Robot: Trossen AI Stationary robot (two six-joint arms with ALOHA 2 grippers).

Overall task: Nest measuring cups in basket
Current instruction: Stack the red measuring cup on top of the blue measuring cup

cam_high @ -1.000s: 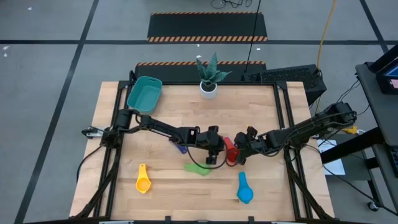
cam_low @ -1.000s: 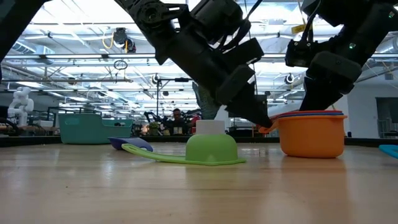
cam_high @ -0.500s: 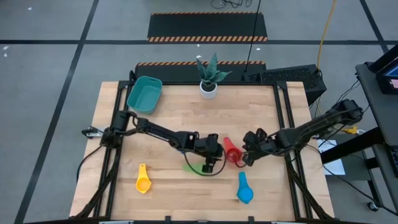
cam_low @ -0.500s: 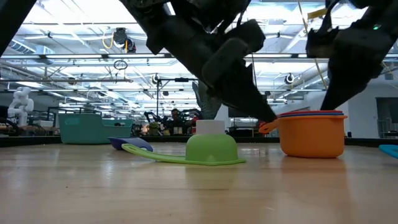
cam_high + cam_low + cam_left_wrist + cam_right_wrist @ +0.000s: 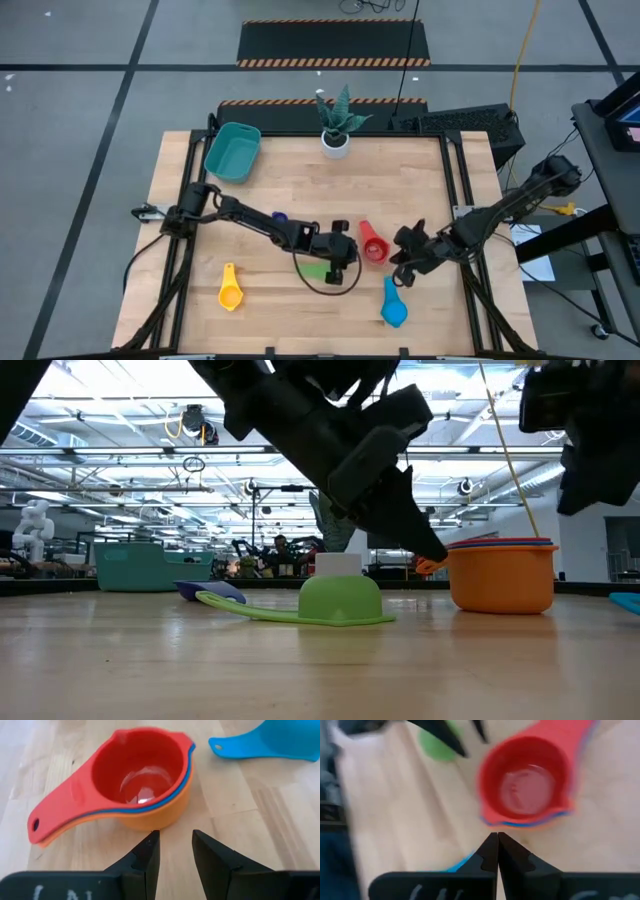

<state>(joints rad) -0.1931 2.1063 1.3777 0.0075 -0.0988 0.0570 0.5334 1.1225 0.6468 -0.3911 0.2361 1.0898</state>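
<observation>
You can count six measuring cups for certain: a red cup (image 5: 145,770) sits nested on a thin blue cup (image 5: 186,772), which sits inside an orange cup (image 5: 502,575), the three forming one stack near the middle of the table (image 5: 290,180); a green cup (image 5: 340,598) lies upside down just beside the stack; a yellow cup (image 5: 230,290) lies alone toward the front left; and a light blue cup (image 5: 392,303) lies front right of the stack. A dark blue piece (image 5: 279,216) shows behind the left arm; you cannot tell from here how it lies. The teal basket (image 5: 233,151) stands at the far left corner of the table and holds nothing. One white plant pot (image 5: 336,143) stands at the far edge. Your left gripper (image 5: 175,847) hangs just beside the stack with its fingers slightly parted, gripping nothing. Your right gripper (image 5: 497,845) hangs on the stack's other side, fingers pressed together and empty.
</observation>
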